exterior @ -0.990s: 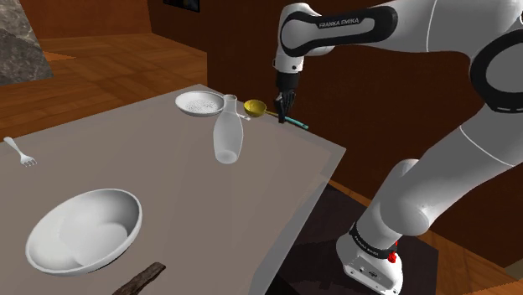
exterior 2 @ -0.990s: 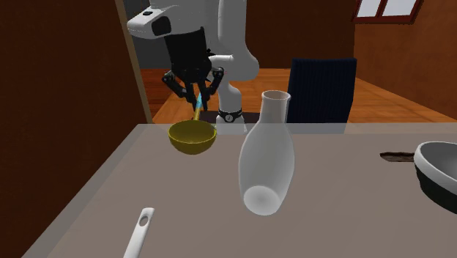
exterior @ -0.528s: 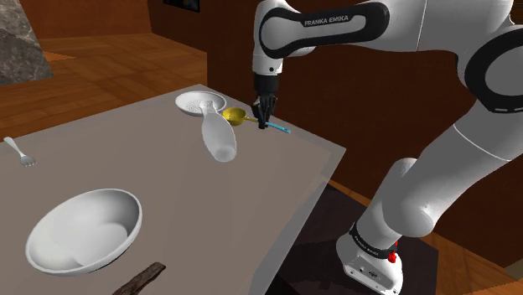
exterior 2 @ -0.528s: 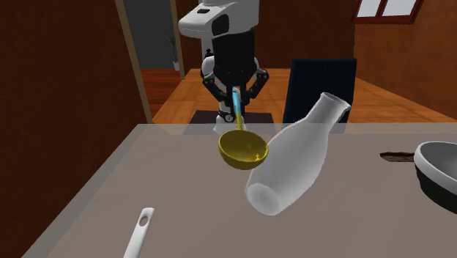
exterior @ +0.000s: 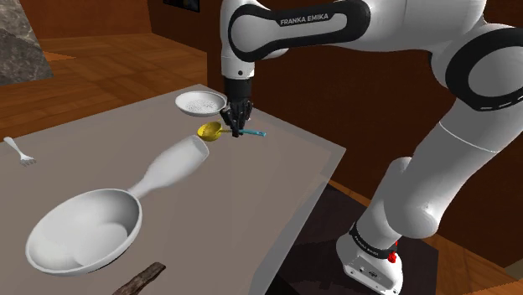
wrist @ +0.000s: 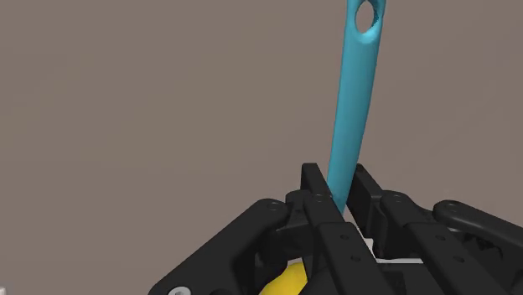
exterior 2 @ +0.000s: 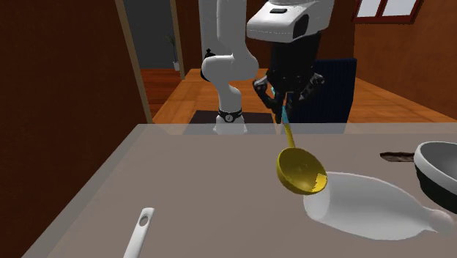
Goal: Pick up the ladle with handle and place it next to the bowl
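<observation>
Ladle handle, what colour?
The ladle handle is teal blue, clearest in the wrist view.

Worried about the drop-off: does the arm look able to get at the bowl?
Probably, but the bottle lies on its side by the bowl, between it and the tool holding the ladle.

We're in a home dining room: bowl [exterior: 80,235] and fork [exterior: 20,152] lie on the grey table [exterior: 277,159], dark chair [exterior 2: 338,91] just beyond it, wooden floor [exterior: 117,63] around it.

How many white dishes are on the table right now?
2: a large bowl by the lying bottle, and a small shallow dish near the ladle. None seems hidden.
</observation>
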Tool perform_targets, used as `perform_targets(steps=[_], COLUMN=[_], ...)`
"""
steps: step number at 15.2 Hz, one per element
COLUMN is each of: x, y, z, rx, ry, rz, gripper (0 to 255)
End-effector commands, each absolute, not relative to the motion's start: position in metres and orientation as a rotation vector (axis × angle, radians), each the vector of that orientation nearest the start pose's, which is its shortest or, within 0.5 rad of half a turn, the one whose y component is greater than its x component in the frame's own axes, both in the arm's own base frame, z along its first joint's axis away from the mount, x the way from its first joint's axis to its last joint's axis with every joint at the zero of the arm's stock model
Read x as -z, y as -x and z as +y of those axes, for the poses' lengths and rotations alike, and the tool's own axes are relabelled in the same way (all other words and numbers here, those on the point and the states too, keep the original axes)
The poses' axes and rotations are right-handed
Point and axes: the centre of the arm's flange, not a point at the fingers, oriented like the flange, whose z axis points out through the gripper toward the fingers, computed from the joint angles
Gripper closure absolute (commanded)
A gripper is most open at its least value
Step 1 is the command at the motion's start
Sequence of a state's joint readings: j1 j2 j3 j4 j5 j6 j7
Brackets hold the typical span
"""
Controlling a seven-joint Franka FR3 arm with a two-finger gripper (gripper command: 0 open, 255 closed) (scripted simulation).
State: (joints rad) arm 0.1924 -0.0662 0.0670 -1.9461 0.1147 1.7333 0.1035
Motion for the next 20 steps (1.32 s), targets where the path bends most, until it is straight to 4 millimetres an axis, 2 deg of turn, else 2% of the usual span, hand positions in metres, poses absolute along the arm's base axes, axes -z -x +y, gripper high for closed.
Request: perform_targets(steps=[1, 14, 20], x=[-0.5, -0.5, -0.468], y=[-0.51, -0.547, -0.547], z=[0.171, 0.34, 0.34], rx=[-0.25, -0.25, -0.25], ry=[3.046, 3.046, 3.046], rz=[-0.194, -0.194, -0.194], gripper=[255, 255, 255])
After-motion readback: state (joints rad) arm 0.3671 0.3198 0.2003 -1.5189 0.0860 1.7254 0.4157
